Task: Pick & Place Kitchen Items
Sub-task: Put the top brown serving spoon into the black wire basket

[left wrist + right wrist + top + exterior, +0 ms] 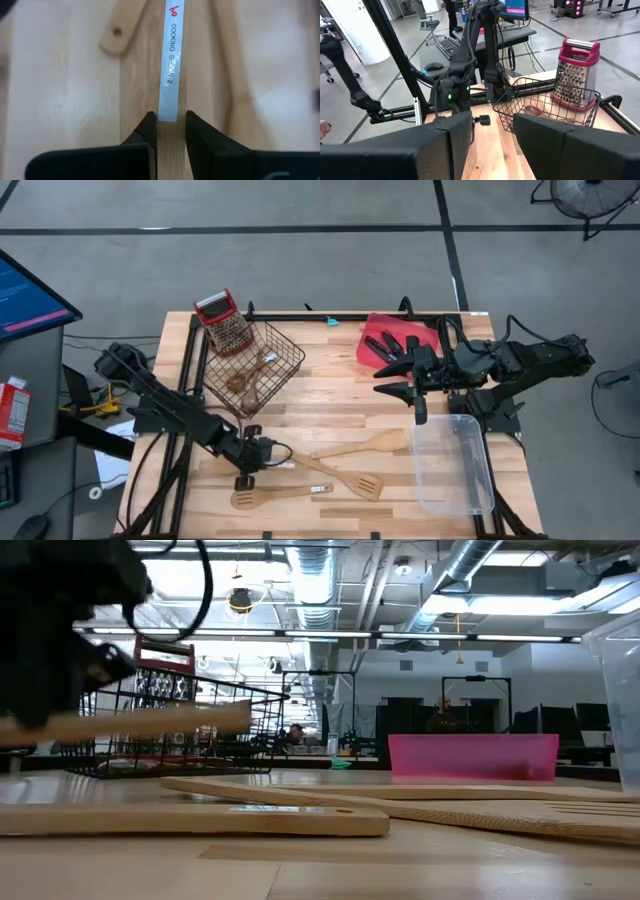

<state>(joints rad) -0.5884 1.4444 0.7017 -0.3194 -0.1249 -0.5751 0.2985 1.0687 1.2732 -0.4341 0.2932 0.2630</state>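
In front of the wire basket (255, 365), the left gripper (169, 131) is pinching a flat, pale wooden spoon (171, 75) by its labelled handle, lifting it just off the table. The right gripper (415, 402) is hanging spread beside the clear bin (455, 465).

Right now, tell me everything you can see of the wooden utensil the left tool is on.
The labelled wooden utensil is pale wood with a long straight handle carrying a silver sticker printed "COOKING" and a red handwritten mark. In the high view it is near the table's front edge, mostly hidden under the arm. The left tool straddles the handle, its fingers against both sides; it is lifted off the table. A slotted spatula lies beside it.
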